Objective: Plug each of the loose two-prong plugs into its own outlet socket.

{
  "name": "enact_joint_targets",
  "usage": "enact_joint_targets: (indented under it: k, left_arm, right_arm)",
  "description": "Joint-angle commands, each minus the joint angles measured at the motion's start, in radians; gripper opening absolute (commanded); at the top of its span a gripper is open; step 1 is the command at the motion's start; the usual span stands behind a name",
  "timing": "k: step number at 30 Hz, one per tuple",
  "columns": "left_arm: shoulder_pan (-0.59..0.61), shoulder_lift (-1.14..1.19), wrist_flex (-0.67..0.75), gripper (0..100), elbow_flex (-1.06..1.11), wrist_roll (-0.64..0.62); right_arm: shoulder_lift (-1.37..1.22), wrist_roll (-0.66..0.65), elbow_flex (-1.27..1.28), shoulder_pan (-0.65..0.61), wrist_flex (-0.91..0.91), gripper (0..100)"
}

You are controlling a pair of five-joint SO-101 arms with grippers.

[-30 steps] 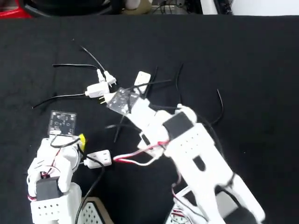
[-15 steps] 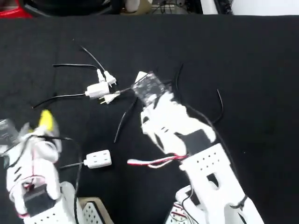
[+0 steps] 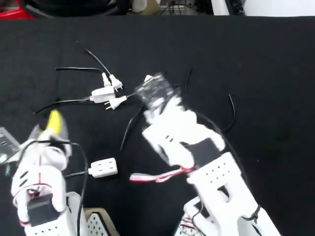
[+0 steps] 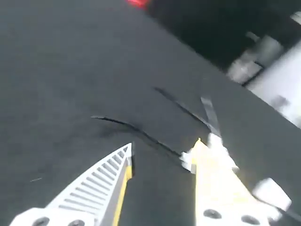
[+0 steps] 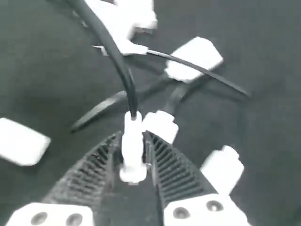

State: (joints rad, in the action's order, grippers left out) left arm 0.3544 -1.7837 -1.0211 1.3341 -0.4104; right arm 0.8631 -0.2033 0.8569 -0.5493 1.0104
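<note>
My right gripper (image 5: 132,141) is shut on a white two-prong plug (image 5: 132,155); the plug's black cord (image 5: 113,56) runs away from the fingers. Just past it lie a second white plug (image 5: 161,126) and a flat white outlet socket (image 5: 195,59) crossed by a thin cord. In the high view the right arm (image 3: 182,132) sits mid-table beside a cluster of white plugs (image 3: 106,92). A white outlet socket (image 3: 103,167) lies at the front left. My left gripper (image 4: 162,155) is open and holds nothing, at the table's left (image 3: 45,127).
Loose black cords (image 3: 74,69) trail over the black cloth (image 3: 266,73) at the back left and to the right of the right arm. A red and white wire (image 3: 157,175) hangs from the right arm. Free cloth spreads across the far right.
The right arm moved forward over the table, taking a plug along. The left arm swung left, away from the front outlet socket.
</note>
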Motion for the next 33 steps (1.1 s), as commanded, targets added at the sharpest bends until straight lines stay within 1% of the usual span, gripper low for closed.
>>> enact_joint_targets:
  k: [1, 3, 5, 7, 11, 13, 17, 20, 22, 26, 28, 30, 33]
  left_arm:
    - [-0.111, 0.008, 0.146, 21, 0.028, 0.012]
    - [-0.122, 0.008, 0.201, 21, 0.033, -0.008]
    - [-0.153, 0.008, 0.219, 21, 0.019, -0.06]
    - [-0.228, 0.008, 0.213, 21, -0.005, -0.086]
    - [-0.423, 0.008, 0.215, 21, -0.024, -0.087]
    - [-0.479, 0.008, 0.213, 21, -0.021, -0.087]
    - [-0.516, 0.008, 0.18, 21, -0.008, -0.081]
    - [-0.524, 0.008, 0.178, 22, -0.013, -0.011]
    - [-0.526, 0.008, 0.166, 22, -0.013, 0.014]
    - [-0.527, 0.008, 0.157, 22, -0.008, 0.02]
    - [-0.561, 0.008, 0.155, 22, -0.007, 0.023]
    - [-0.613, 0.008, 0.135, 22, -0.007, 0.08]
    - [-0.653, 0.008, 0.129, 22, 0.004, 0.164]
  right_arm:
    - [0.024, -0.031, -0.065, -0.124, -0.018, 1.1]
    - [0.022, -0.034, -0.056, -0.164, -0.025, 1.1]
    - [0.022, -0.034, -0.051, -0.196, -0.025, 1.1]
    - [0.018, -0.034, -0.051, -0.209, -0.025, 1.1]
    - [0.016, -0.034, -0.045, -0.212, -0.026, 1.1]
    - [0.016, -0.034, -0.027, -0.212, -0.04, 1.1]
    - [0.022, -0.034, 0.036, -0.212, -0.098, 1.1]
    - [0.018, -0.034, 0.041, -0.206, -0.107, 1.1]
    - [0.019, -0.035, 0.048, -0.204, -0.11, 1.1]
    - [0.024, -0.035, 0.068, -0.206, -0.117, 1.1]
    - [0.024, -0.035, 0.068, -0.207, -0.117, 1.1]
    - [0.024, -0.035, 0.068, -0.206, -0.115, 1.1]
    - [0.024, -0.035, 0.068, -0.203, -0.11, 1.1]
